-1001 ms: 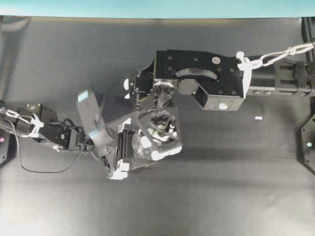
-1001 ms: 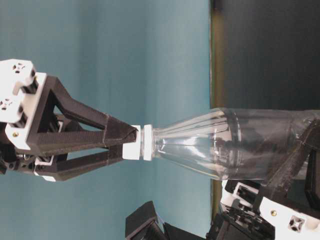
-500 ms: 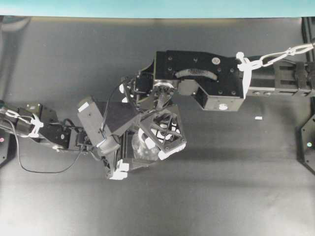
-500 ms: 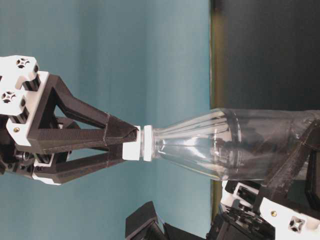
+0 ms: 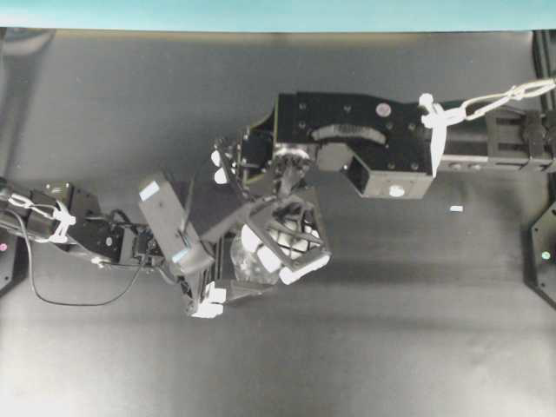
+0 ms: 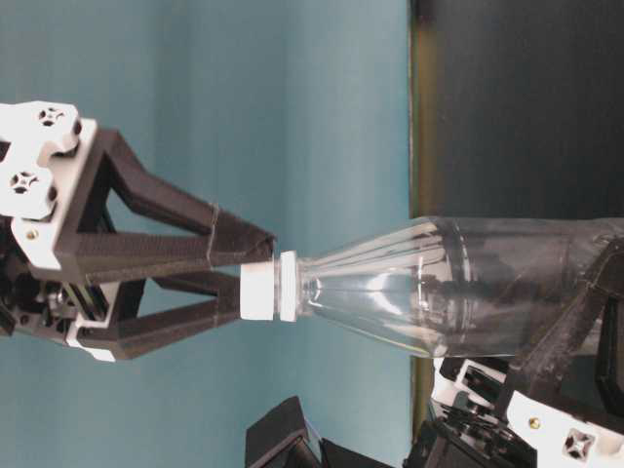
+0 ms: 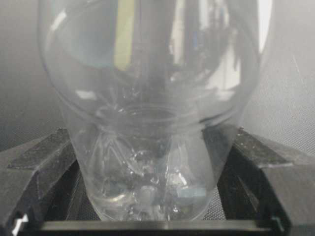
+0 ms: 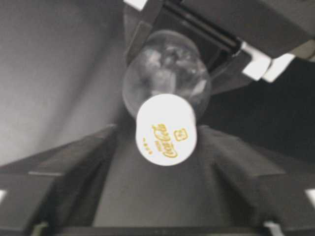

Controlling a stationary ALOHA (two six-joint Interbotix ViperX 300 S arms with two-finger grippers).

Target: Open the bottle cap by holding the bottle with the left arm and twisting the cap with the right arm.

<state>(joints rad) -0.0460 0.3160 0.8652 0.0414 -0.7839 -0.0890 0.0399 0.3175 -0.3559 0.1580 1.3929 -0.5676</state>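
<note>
Mid-twist, between turns: left jaws (image 7: 147,216) gripping bottle (image 6: 429,288) base; right jaws (image 6: 255,278) open, cap (image 6: 258,292) loose between them. Next: close on cap, twist again.

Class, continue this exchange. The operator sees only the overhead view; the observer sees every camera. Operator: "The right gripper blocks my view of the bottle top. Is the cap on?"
Observer: Yes. At table level the bottle cap sits on the neck of the bottle.
Operator: Is the right gripper clamping it?
Observer: No. The right gripper has its jaws spread on either side of the cap.
Operator: And the left gripper's hold?
Observer: In the left wrist view, the left gripper grips the bottle's base from both sides.
</note>
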